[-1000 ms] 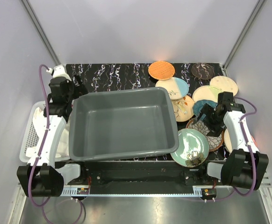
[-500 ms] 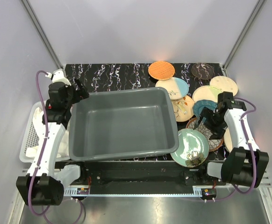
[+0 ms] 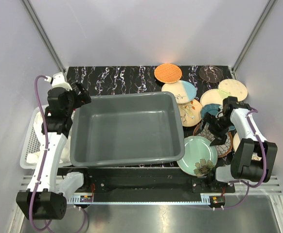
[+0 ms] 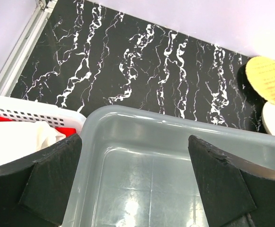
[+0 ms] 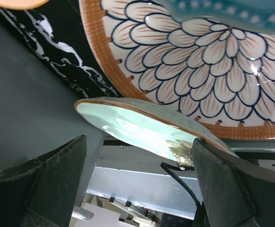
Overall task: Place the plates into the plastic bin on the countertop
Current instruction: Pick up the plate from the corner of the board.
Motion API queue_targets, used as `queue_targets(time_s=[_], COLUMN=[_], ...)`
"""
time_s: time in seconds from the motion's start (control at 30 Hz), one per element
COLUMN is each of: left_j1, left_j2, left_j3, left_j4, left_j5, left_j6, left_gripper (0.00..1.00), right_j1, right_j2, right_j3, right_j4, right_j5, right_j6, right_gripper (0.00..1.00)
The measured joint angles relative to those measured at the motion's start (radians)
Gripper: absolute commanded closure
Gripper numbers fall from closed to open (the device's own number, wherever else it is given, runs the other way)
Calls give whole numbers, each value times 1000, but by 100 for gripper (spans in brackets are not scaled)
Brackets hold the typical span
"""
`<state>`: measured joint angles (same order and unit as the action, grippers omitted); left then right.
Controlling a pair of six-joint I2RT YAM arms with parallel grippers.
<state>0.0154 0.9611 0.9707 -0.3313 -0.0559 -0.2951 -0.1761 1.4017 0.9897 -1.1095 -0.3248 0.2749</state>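
**Top external.** Your left gripper (image 3: 81,92) hangs over the far left corner of the plastic bin (image 3: 127,160), fingers apart and holding nothing. The bin stands on the bench (image 3: 117,77). The plates (image 3: 180,91) all lie outside the bin, on the side of your right gripper (image 3: 218,135). That gripper sits low among them, with the green floral plate (image 3: 197,156) just nearer than its tips. The orange woven plate (image 3: 168,73) is well beyond it.

**Left wrist.** The left gripper (image 4: 135,142) is spread wide, both fingers (image 4: 52,175) clear of the bin (image 4: 166,124) below them. The bin's corner lies between the fingers. A white mesh basket (image 4: 33,112) is beside the left finger. Veined bench (image 4: 128,61) stretches ahead, with the orange woven plate (image 4: 267,80) far ahead to the right.

**Right wrist.** The right gripper (image 5: 137,146) is open. The tilted rim of the green floral plate (image 5: 137,125) lies between the fingers (image 5: 57,175). You cannot tell whether either finger touches it. A petal-patterned plate (image 5: 199,61) lies just ahead, with a teal plate (image 5: 232,14) overlapping its far side.
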Motion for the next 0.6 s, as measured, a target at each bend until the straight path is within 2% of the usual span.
queue_targets(time_s=[0.3,0.6], left_j1=[0,0], left_j2=[74,124], left_j3=[2,26], left_j4=[-9,-15], left_j5=[3,10], left_j6=[11,10], left_gripper=[1,1], right_j1=[26,68], right_j2=[51,119], right_j3=[6,126], right_j4=[8,-54], right_j5=[-51,31], right_j6=[16,214], right_gripper=[0,0])
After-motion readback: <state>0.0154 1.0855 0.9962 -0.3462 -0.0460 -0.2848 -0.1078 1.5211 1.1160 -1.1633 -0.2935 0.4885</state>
